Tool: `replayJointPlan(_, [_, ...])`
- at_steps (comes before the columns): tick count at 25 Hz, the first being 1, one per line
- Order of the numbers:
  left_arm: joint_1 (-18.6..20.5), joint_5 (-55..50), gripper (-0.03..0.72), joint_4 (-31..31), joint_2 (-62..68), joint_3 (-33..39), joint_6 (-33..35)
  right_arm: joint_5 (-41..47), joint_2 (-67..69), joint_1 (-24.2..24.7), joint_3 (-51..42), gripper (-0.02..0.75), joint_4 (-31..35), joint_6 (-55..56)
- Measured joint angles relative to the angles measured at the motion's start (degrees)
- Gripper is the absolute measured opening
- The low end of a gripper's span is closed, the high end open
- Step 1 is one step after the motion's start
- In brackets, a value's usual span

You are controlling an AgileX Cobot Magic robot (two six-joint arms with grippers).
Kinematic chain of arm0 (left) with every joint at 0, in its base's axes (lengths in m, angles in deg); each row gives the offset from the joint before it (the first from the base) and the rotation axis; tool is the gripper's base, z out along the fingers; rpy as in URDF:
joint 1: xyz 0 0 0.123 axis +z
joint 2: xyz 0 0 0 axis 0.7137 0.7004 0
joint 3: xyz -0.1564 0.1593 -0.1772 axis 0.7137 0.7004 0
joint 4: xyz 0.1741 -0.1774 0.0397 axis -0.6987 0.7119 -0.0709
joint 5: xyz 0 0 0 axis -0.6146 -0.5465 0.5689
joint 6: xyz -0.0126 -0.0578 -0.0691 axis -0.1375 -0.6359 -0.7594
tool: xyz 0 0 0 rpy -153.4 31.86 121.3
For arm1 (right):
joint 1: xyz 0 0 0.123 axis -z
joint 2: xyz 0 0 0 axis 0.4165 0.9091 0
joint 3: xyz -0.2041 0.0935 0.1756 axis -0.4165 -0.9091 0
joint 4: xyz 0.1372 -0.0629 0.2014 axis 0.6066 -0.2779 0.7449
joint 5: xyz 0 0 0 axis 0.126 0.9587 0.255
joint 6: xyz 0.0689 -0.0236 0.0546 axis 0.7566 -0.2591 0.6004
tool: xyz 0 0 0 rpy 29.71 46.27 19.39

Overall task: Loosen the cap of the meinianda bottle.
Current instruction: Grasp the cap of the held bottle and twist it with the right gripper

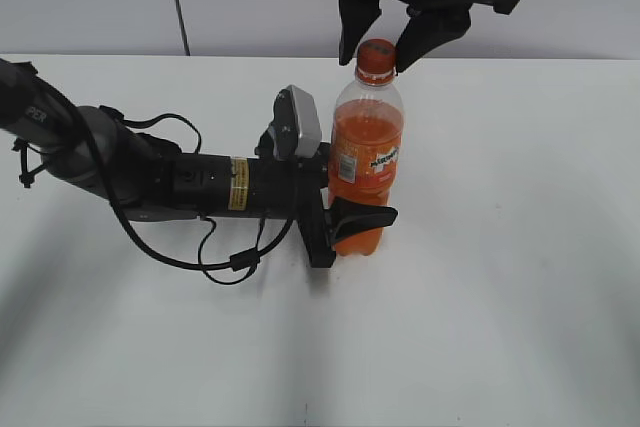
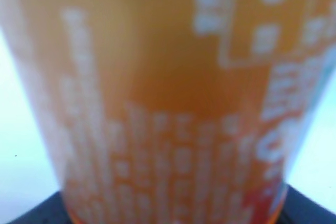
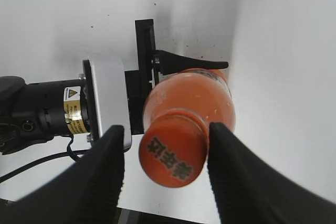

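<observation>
Here, the upright clear plastic orange-drink bottle (image 1: 366, 162) is clamped by the left gripper (image 1: 352, 217), while its small round orange cap (image 3: 171, 154) is straddled, untouched, by the spread right gripper (image 3: 166, 161).

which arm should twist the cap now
Right, likely. The right gripper hangs open over the cap, one finger on each side. The left gripper is shut on the bottle low down, steadying it upright.
</observation>
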Motion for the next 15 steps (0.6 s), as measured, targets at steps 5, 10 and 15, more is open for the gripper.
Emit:
replayJointPlan(5, [0.0,0.0,0.394,0.0,0.0,0.0,0.0,-0.1,0.0,0.0,0.0,0.377,0.0,0.0])
replayJointPlan(10, [0.0,0.0,0.394,0.0,0.0,0.0,0.0,-0.1,0.0,0.0,0.0,0.377,-0.3,0.0])
replayJointPlan(15, [0.0,0.0,0.394,0.0,0.0,0.0,0.0,0.0,0.2,0.0,0.0,0.376,-1.0,0.0])
